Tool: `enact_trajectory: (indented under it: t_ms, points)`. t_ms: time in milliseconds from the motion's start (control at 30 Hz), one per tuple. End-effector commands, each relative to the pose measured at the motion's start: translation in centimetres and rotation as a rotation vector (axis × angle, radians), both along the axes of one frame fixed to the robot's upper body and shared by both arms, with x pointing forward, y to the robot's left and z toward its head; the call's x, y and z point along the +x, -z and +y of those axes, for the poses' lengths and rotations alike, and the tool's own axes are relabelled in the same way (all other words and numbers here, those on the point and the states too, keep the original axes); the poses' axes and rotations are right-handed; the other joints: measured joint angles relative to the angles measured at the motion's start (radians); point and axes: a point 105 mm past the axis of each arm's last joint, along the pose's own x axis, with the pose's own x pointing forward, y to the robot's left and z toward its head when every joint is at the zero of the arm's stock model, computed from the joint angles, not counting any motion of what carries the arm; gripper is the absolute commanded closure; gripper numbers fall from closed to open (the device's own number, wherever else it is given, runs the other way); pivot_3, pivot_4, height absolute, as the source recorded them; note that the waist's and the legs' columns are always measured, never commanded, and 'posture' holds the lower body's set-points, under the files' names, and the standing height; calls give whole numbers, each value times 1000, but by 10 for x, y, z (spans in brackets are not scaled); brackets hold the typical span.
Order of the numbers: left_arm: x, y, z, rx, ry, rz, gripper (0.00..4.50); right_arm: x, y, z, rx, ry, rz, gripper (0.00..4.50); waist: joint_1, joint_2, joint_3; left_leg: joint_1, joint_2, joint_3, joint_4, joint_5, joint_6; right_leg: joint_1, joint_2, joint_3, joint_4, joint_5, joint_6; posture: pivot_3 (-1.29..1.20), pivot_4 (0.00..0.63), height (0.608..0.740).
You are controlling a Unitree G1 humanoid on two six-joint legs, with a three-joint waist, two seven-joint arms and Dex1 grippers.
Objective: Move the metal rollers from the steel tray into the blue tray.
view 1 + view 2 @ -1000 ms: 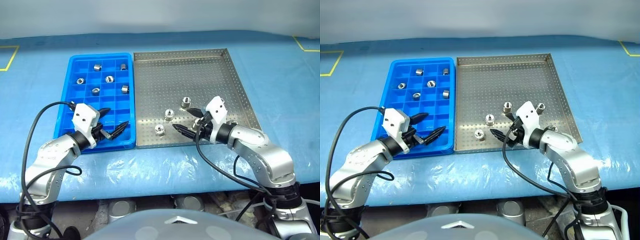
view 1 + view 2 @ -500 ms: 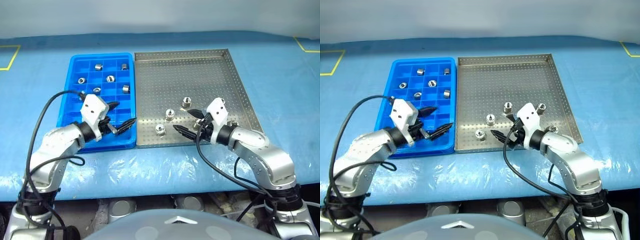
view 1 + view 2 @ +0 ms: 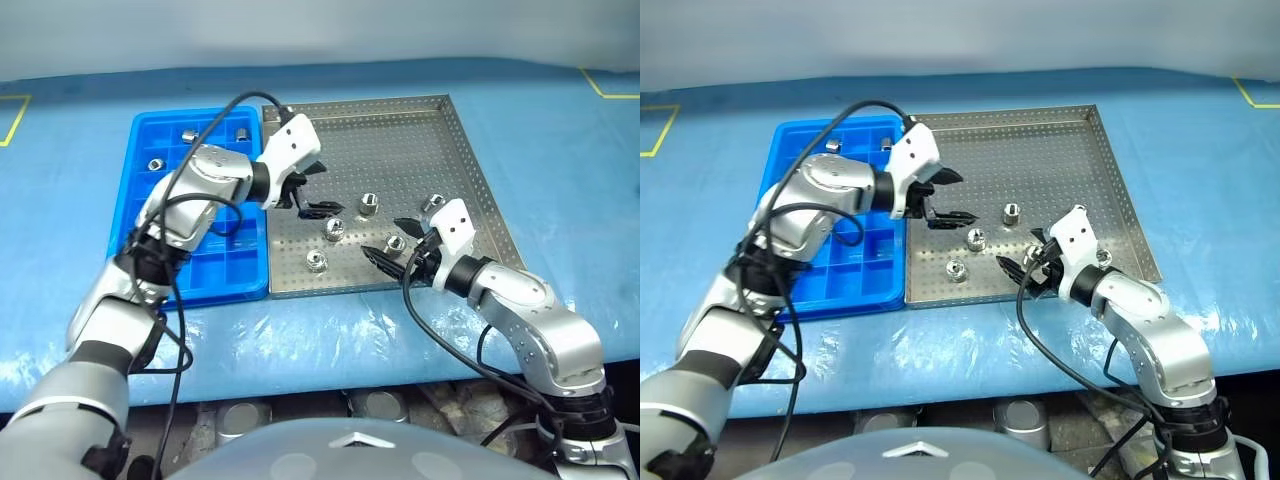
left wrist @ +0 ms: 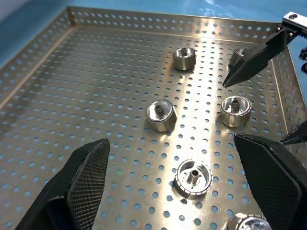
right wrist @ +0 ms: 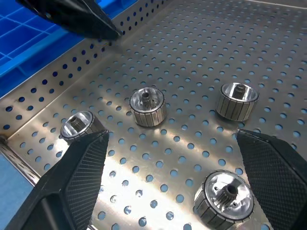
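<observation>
Hovering over the steel tray (image 3: 400,130), left tool (image 3: 316,190) spread apart above metal rollers (image 3: 333,228), right tool (image 3: 396,239) spread apart at 4 o'clock, blue tray (image 3: 150,200) at 9 o'clock

My left arm covers much of the blue tray (image 3: 150,215), so I can't count its metal rollers (image 3: 188,135); 1 roller (image 4: 247,224) is cut off at the left wrist view's bottom edge.

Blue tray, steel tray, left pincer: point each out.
blue tray (image 3: 150,288), left eye view, near rim.
steel tray (image 3: 380,135), left eye view, bare perforated floor.
left pincer (image 3: 322,190), left eye view, midway between its open fingertips.
</observation>
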Motion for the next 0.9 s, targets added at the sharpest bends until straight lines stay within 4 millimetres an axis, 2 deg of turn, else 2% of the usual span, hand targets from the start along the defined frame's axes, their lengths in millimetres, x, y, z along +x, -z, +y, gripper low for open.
enact_trajectory:
  t_ms: [33,233,433,567,733,767,900]
  points:
    - [5,8,-7,81,71,4,10,-5,-9,4,14,3,-45,24,-10,0,0,0,0,0,0,0,0,0,0,0,0,0,0,-190,150,740]
    - [3,35,-8,241,164,43,10,-10,-5,10,35,13,-37,24,-47,1,0,0,0,0,1,0,0,0,0,1,1,0,1,-219,150,740]
    - [7,59,-3,353,156,46,10,-10,-5,13,46,18,-43,24,-58,1,0,0,0,0,1,0,0,0,0,1,1,-3,5,-230,150,740]
    - [14,61,-2,366,120,26,916,-9,-6,14,51,16,-49,0,-59,1,0,0,0,0,2,0,1,0,0,1,2,-3,5,-229,150,740]
    - [15,59,-1,360,121,21,2635,-7,-8,15,55,20,-57,0,-63,1,0,1,0,0,2,0,1,0,0,2,3,-3,6,-222,150,740]
    - [14,58,0,361,127,21,2821,-7,-8,15,56,18,-58,0,-63,1,0,1,0,0,2,0,1,0,0,2,4,-3,6,-219,150,740]
    - [13,46,3,337,139,-4,2810,-4,-9,18,56,7,-60,0,-68,1,0,1,0,1,2,0,1,0,1,3,5,-4,6,-191,150,740]
